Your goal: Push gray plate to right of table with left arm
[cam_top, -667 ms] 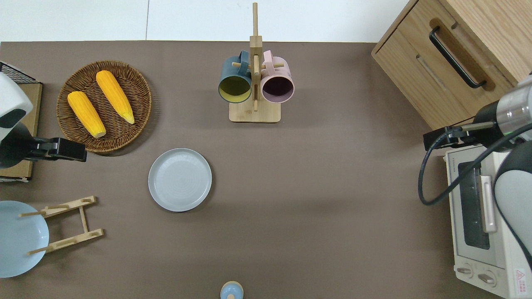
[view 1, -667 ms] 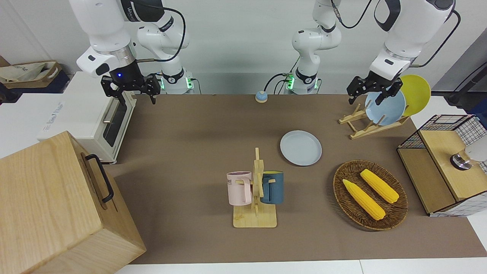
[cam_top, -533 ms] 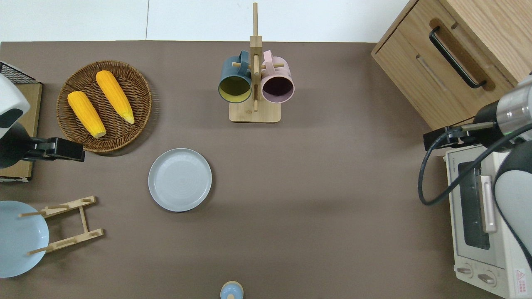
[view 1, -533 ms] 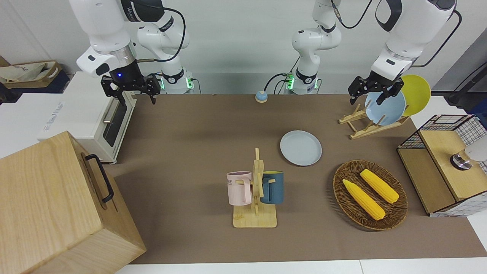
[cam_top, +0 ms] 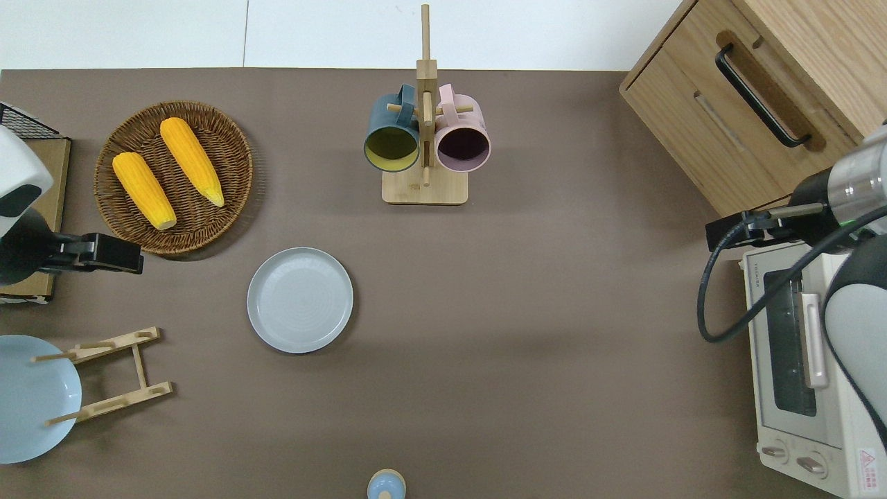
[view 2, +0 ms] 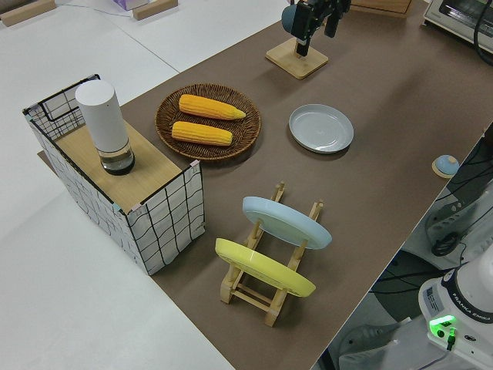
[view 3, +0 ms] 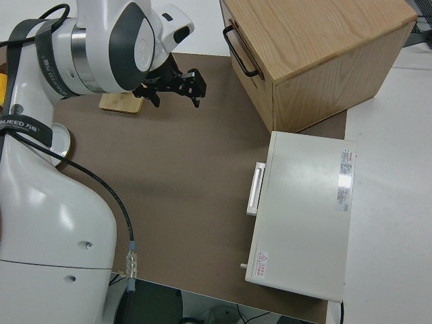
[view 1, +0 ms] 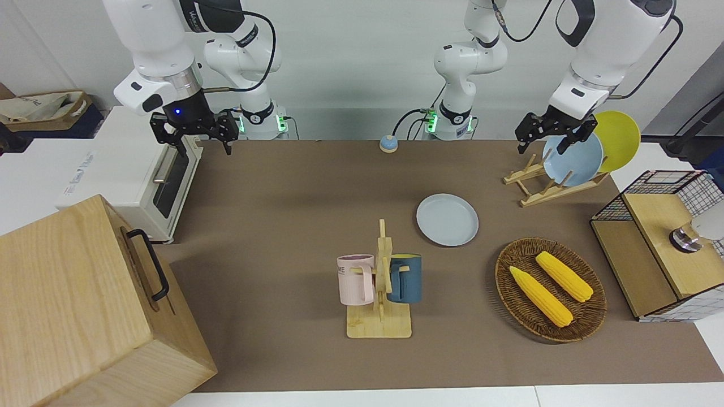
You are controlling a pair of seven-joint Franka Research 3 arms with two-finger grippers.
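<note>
**A:** How far along is the push?

**B:** By my reading, it has not started. The gray plate [cam_top: 300,300] lies flat on the desk [cam_top: 527,346], roughly midway between the robots and the farthest edge, toward the left arm's end, near the wicker basket [cam_top: 229,149] with two corn cobs [cam_top: 192,160]. The left claw [cam_top: 104,252] hangs in the air, well apart from the plate, over the desk beside the basket's rim. Nothing touches the plate.

**A:** And the claw itself?

**B:** Released and empty; in the front view the left claw [view 1: 552,140] shows its fingers spread. The right arm is parked, its claw [view 1: 198,135] also spread and holding nothing.

**A:** So what is left?

**B:** Everything, I judge: descend beside the plate, make contact, then slide it toward the right arm's end.

**A:** Do the views differ?

**B:** The overhead view shows the claw clear of the plate rack [cam_top: 111,374]; the front view makes it seem to overlap the light-blue plate [view 1: 577,161]. The left side view alone shows the yellow plate [view 2: 266,268] fully.
</note>
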